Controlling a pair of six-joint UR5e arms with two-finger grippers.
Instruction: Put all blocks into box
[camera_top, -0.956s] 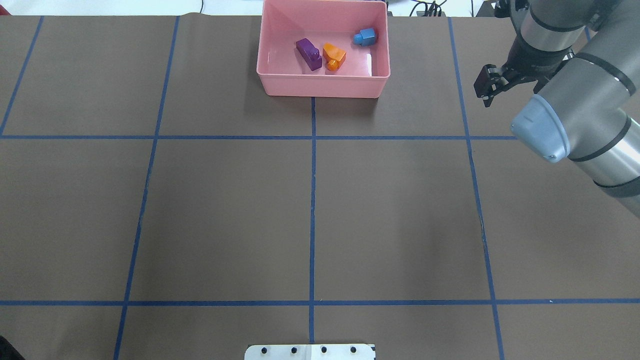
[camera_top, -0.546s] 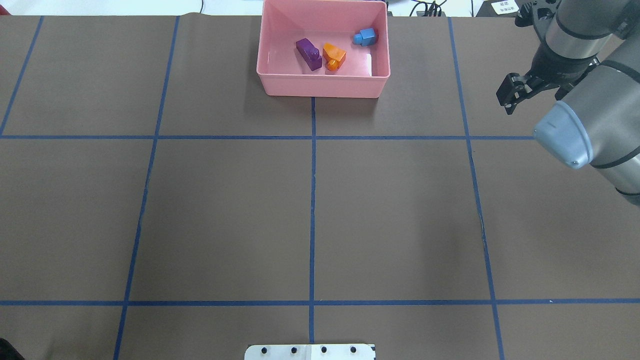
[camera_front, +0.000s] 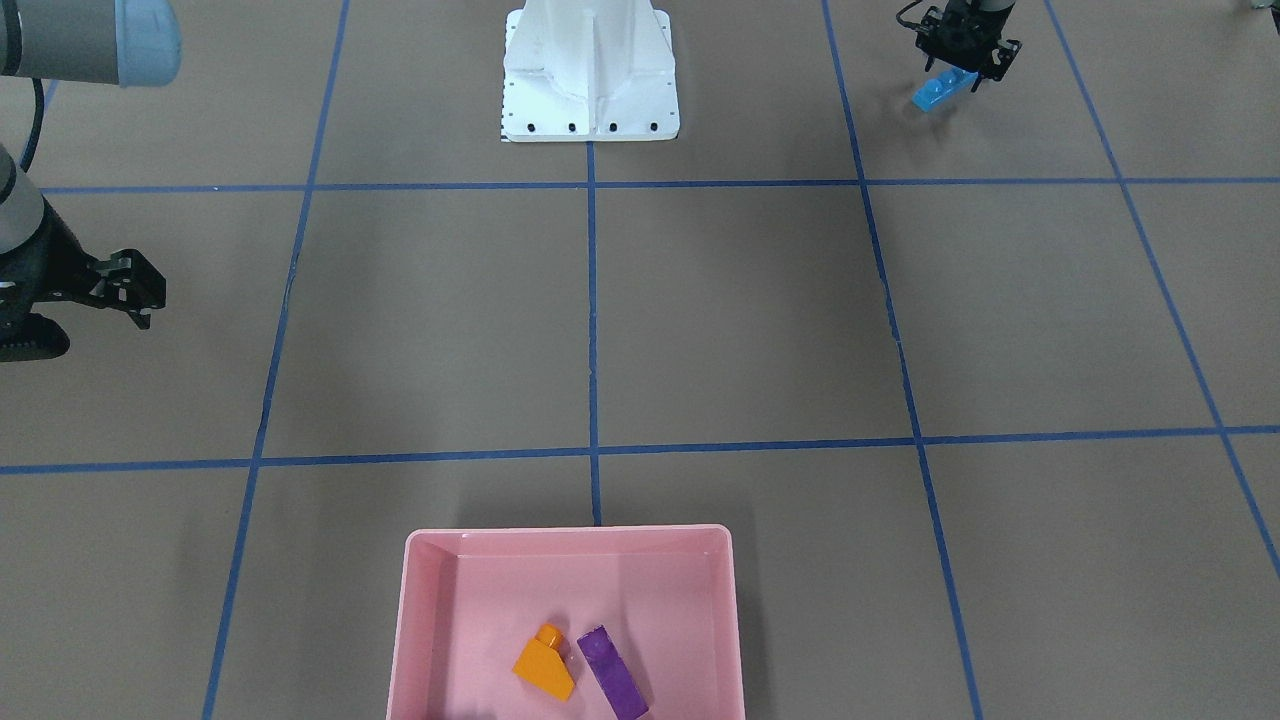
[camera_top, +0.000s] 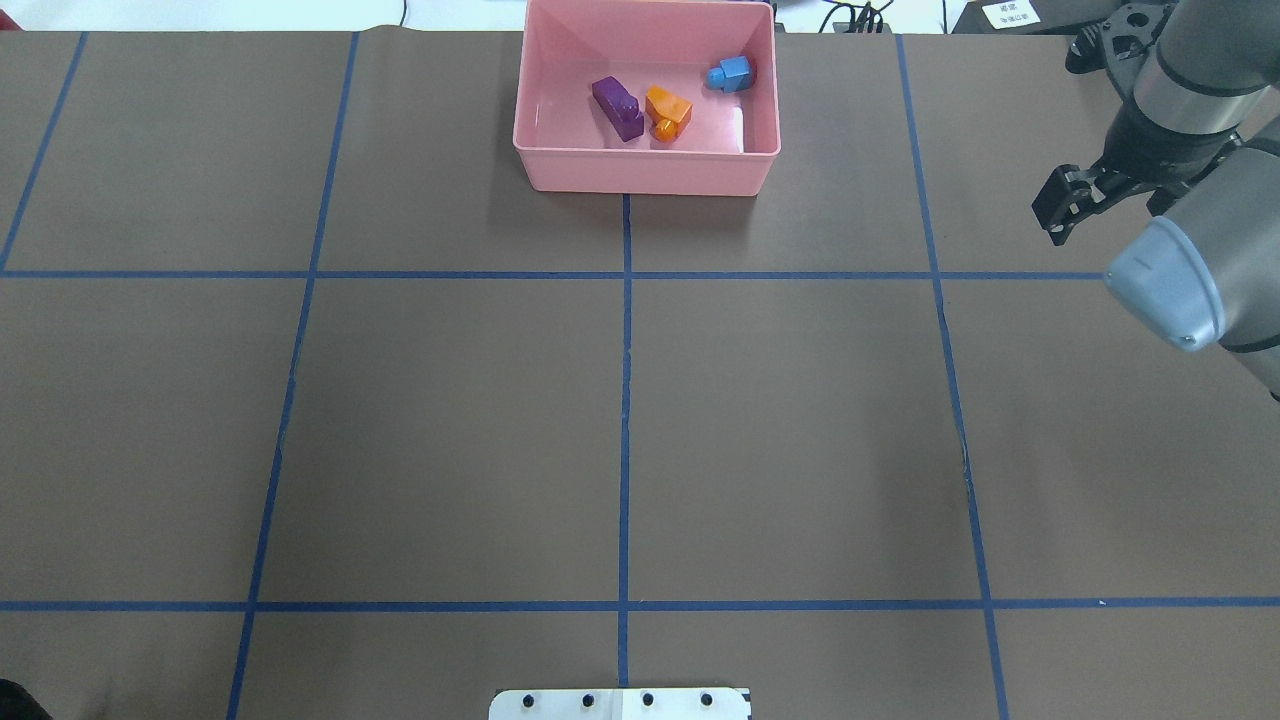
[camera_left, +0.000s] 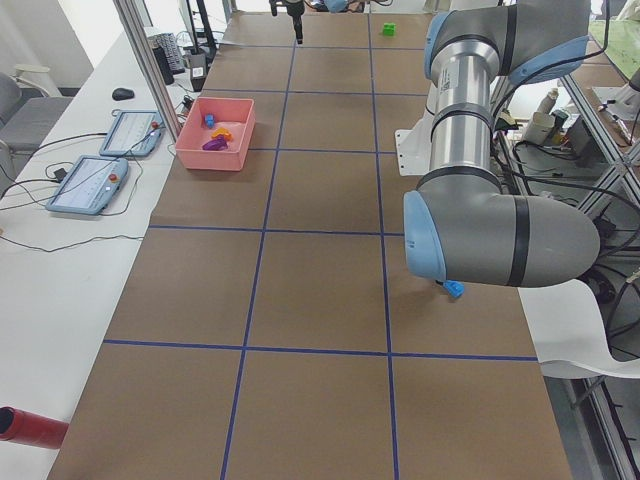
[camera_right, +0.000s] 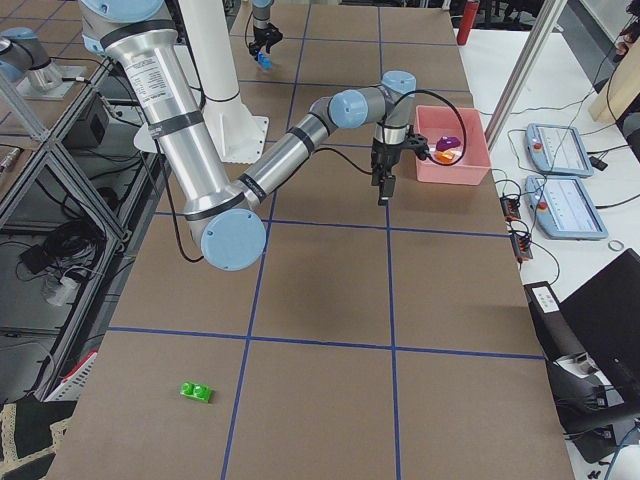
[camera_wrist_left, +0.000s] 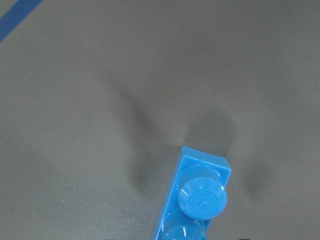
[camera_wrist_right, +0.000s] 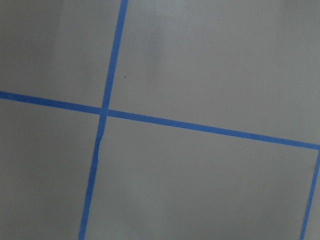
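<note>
The pink box (camera_top: 646, 168) stands at the table's far middle. In it lie the long purple brick (camera_top: 618, 107), the orange sloped brick (camera_top: 667, 110) and the small blue brick (camera_top: 733, 73). My right gripper (camera_top: 1060, 208) is open and empty, hovering to the right of the box, apart from it. My left gripper (camera_front: 958, 72) shows in the front-facing view, still open over the long blue brick (camera_front: 943, 92) just above the table near the base. The left wrist view shows that brick (camera_wrist_left: 197, 200) close up. The green brick (camera_right: 196, 392) lies alone on the table far on my right side.
The white metal base (camera_front: 590, 70) stands at the table's near edge. Blue tape lines divide the brown table cover. Tablets and cables lie beyond the far edge behind the box (camera_left: 215, 132). A red cylinder (camera_left: 30, 427) lies off the table's left end.
My right gripper has moved right and a little toward the robot, farther from the box. The bricks in the box have not moved.
</note>
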